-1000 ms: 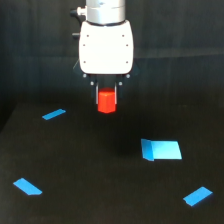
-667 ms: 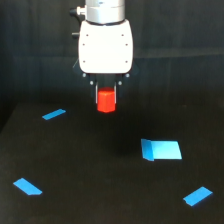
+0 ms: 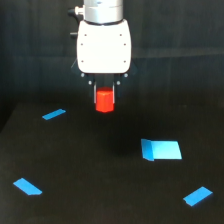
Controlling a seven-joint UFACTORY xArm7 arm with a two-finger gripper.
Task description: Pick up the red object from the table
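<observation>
The red object (image 3: 104,100) is a small stubby red-orange block hanging in the air well above the black table (image 3: 100,170). My gripper (image 3: 104,102) is shut on it, one dark finger on each side, under the white wrist housing at the top centre of the exterior view. The block's lower end sticks out below the fingertips. Nothing lies directly under it on the table.
A flat blue rectangular block (image 3: 161,149) lies on the exterior view's right. Thin blue strips lie at the left rear (image 3: 54,114), the left front (image 3: 27,186) and the right front (image 3: 198,196).
The gripper and the red object look the same height as before, but slightly further left; no visible movement on the table.
</observation>
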